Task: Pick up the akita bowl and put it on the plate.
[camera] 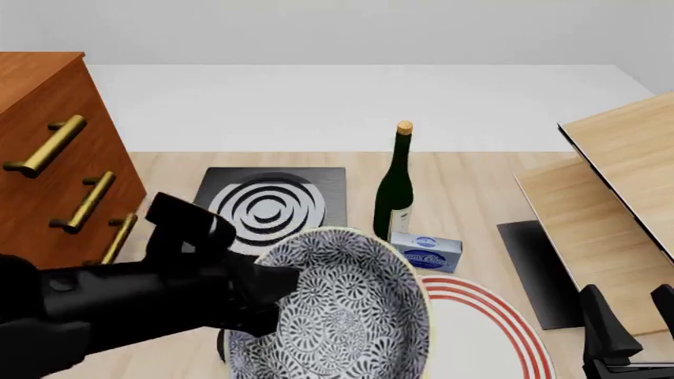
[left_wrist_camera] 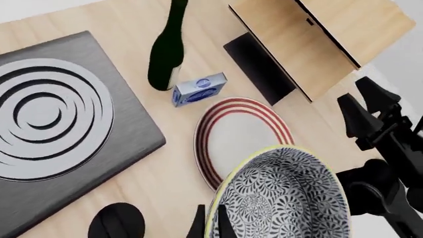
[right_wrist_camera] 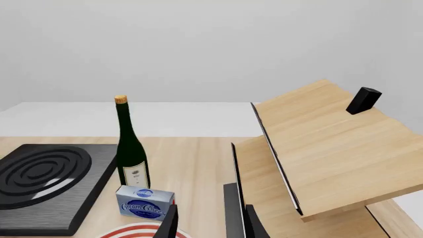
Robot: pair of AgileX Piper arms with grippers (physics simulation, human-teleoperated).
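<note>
From the left wrist view, your left gripper (left_wrist_camera: 210, 222) pinches the bowl (left_wrist_camera: 281, 196) by its near rim, fingers closed on it, and the bowl hangs above the table, overlapping the near edge of the plate (left_wrist_camera: 239, 130). It is not centred over the plate, so if you let go now it would likely land half on the rim and tip off. The box (left_wrist_camera: 198, 89) and bottle (left_wrist_camera: 166, 54) stand just beyond the plate, and the right arm's fingers (left_wrist_camera: 370, 116) sit close by; a wide swing could knock any of them.

Across the front view, the bowl (camera: 335, 312) looks tilted in the left gripper (camera: 276, 304), with the plate (camera: 495, 335) to its right. A rim pinch like this may slip if you move sharply.

Looking along the right gripper (right_wrist_camera: 205, 220), its fingers stand apart, holding nothing, low beside the plate (right_wrist_camera: 135, 231). Keep it still, or it could foul the bowl's path.
</note>
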